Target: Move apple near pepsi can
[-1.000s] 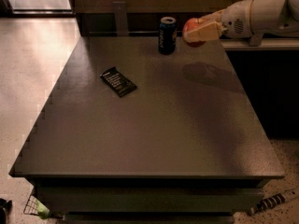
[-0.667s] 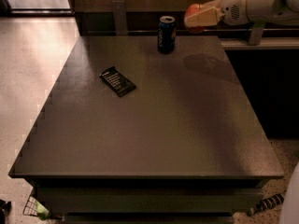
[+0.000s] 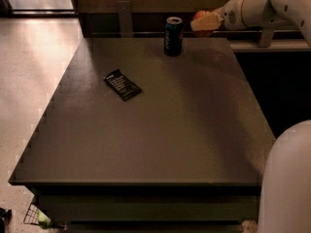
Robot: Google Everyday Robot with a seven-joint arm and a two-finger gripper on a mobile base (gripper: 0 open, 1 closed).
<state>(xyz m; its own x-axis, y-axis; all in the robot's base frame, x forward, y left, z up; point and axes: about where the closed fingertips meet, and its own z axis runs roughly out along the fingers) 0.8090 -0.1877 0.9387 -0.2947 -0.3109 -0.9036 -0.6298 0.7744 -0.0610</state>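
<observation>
The gripper [image 3: 204,23] hangs over the far right corner of the dark table [image 3: 160,130], clamped on the apple [image 3: 198,16] - one pale finger [image 3: 208,22] lies across the front of the fruit, whose red skin shows above and below it. The white arm [image 3: 252,6] reaches in from the upper right. A second ago the apple sat nearer the camera, about level with the upper part of the pepsi can [image 3: 173,36]. Since then it has stayed at roughly the height of the can's silver top and has moved away from the camera, so it is carried clear of the tabletop rather than resting on it. The can stands upright near the far edge, just left of the apple, with a small gap between them. A faint shadow [image 3: 211,57] falls on the table to the right of the can. The flat black packet [image 3: 122,84] lies well apart to the left and has not shifted. A white part of the robot's body [image 3: 286,183] has come into view at the lower right. The carry looks essentially finished - what is left, by my reckoning, is to lower the apple beside the can and let go. The can is tall and narrow, so a sideways brush on the way down could tip it.
</observation>
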